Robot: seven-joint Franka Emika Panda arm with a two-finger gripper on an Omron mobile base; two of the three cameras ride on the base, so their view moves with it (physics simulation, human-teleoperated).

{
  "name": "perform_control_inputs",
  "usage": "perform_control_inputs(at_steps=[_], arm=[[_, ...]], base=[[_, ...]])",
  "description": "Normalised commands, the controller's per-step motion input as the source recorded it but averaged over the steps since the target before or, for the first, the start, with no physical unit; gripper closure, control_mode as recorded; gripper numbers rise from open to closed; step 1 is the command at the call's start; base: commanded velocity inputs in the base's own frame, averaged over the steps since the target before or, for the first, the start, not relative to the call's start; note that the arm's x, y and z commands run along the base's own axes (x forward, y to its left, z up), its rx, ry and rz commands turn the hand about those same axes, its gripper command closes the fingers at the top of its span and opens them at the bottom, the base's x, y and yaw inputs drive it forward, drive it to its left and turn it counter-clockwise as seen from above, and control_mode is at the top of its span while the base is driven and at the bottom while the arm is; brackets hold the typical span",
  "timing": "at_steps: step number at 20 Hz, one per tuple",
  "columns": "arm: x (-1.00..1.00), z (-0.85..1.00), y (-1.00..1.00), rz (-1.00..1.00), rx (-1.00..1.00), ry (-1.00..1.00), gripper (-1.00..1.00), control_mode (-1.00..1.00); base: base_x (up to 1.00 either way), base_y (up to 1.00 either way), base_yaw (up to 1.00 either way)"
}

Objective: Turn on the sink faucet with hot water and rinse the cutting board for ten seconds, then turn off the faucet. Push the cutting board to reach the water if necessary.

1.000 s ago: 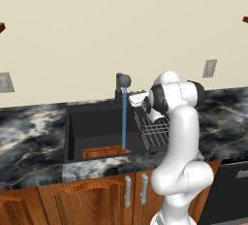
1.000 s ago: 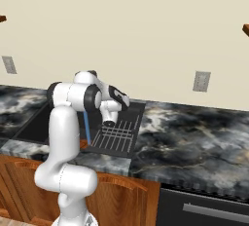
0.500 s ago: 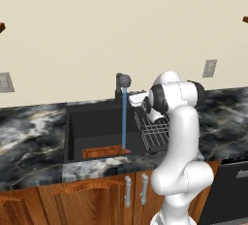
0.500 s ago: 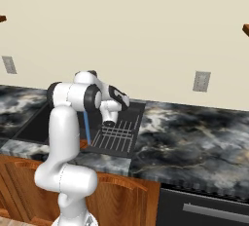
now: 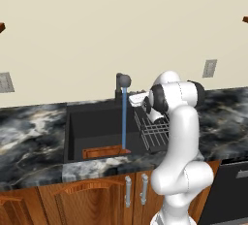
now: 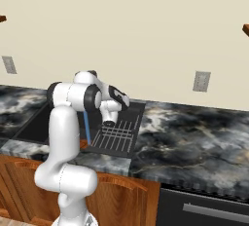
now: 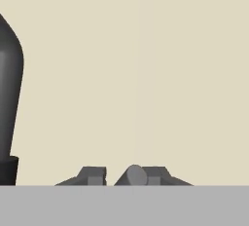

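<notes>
The dark sink faucet [image 5: 123, 81] stands behind the black sink [image 5: 92, 122], and a thin blue stream of water [image 5: 124, 120] falls from its head. The stream lands at the right end of the reddish-brown cutting board [image 5: 101, 152], which lies flat along the basin's front wall. My gripper [image 5: 131, 98] hovers just right of the faucet head, pointing at the back wall. In the hand view the faucet [image 7: 7, 113] is at the left edge and the gripper [image 7: 115, 177] is partly open with the faucet's handle between its tips. From the right, the water [image 6: 87, 125] shows behind my arm.
A grey wire rack [image 5: 155, 132] fills the sink's right section beneath my forearm. Dark marbled counter [image 5: 29, 132] runs on both sides. Wall outlets [image 5: 209, 68] sit on the beige wall. Wooden cabinet doors [image 5: 92, 197] and a dark dishwasher front [image 5: 230, 190] lie below.
</notes>
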Motion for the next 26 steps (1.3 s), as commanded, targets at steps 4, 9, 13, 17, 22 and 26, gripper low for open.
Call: perform_control_inputs(at_steps=[4, 9, 13, 17, 22, 26], arm=[[0.0, 0.0, 0.0, 0.0, 0.0, 0.0, 1.0, -1.0], [0.0, 0.0, 0.0, 0.0, 0.0, 0.0, 1.0, -1.0], [0.0, 0.0, 0.0, 0.0, 0.0, 0.0, 1.0, -1.0], [0.0, 0.0, 0.0, 0.0, 0.0, 0.0, 1.0, -1.0], [0.0, 0.0, 0.0, 0.0, 0.0, 0.0, 1.0, -1.0], [0.0, 0.0, 0.0, 0.0, 0.0, 0.0, 1.0, -1.0]], base=[[0.0, 0.0, 0.0], [0.0, 0.0, 0.0], [0.0, 0.0, 0.0], [0.0, 0.0, 0.0], [0.0, 0.0, 0.0], [0.0, 0.0, 0.0]])
